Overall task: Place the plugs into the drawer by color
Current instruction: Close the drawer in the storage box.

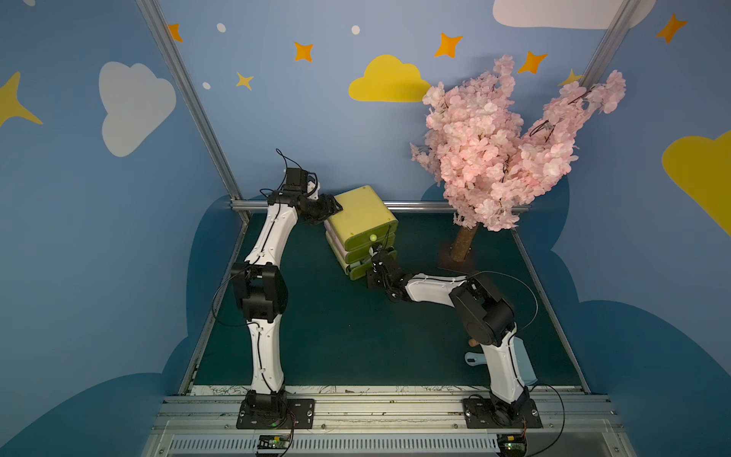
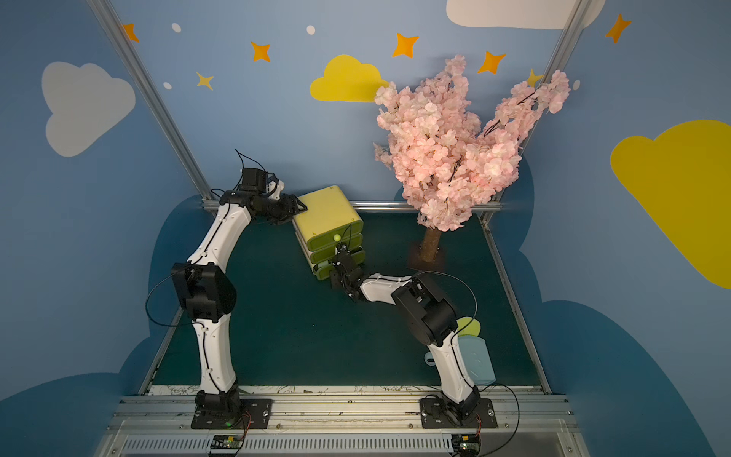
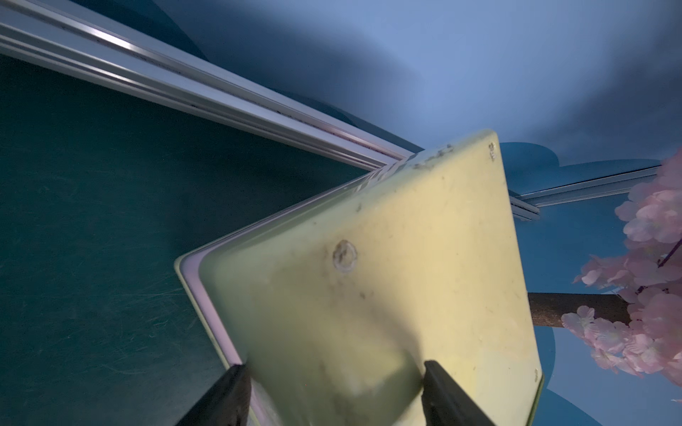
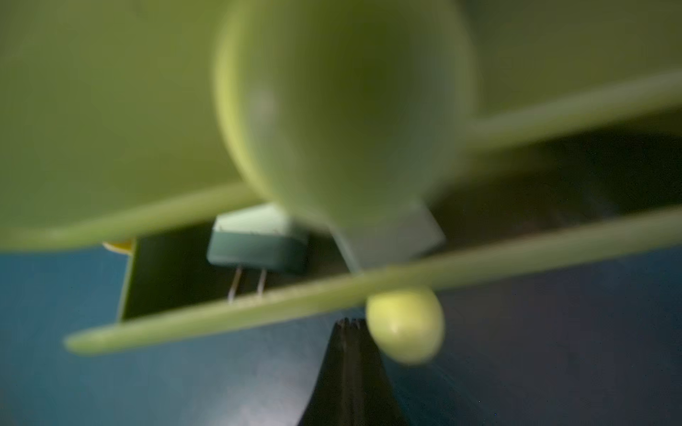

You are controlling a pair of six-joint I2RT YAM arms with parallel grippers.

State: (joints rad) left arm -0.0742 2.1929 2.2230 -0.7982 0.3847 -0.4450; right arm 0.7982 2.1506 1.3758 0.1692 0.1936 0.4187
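- The yellow-green drawer chest [image 1: 362, 221] stood at the back of the dark green surface [image 1: 336, 336], turned at an angle, as both top views showed.
- Its lowest drawer [image 4: 258, 317] was out a little way, and a mint plug [image 4: 258, 243] lay inside, prongs toward the drawer front.
- A second pale plug [image 4: 428, 228] sat beside it, half hidden behind a blurred knob, so I couldn't call its colour.
- The right hand [image 4: 348, 324] was closed, fingertips together and gripping nothing, just beside the lowest drawer's round knob [image 4: 406, 324].
- The left hand [image 3: 336, 372] was up at the chest's top rear corner with its fingers apart over the top face. I couldn't tell whether it was pressing down.
- A light blue dustpan [image 2: 476, 362] lay near the right arm's base.
- A pink blossom tree [image 1: 494, 150] stood at the back on the right.
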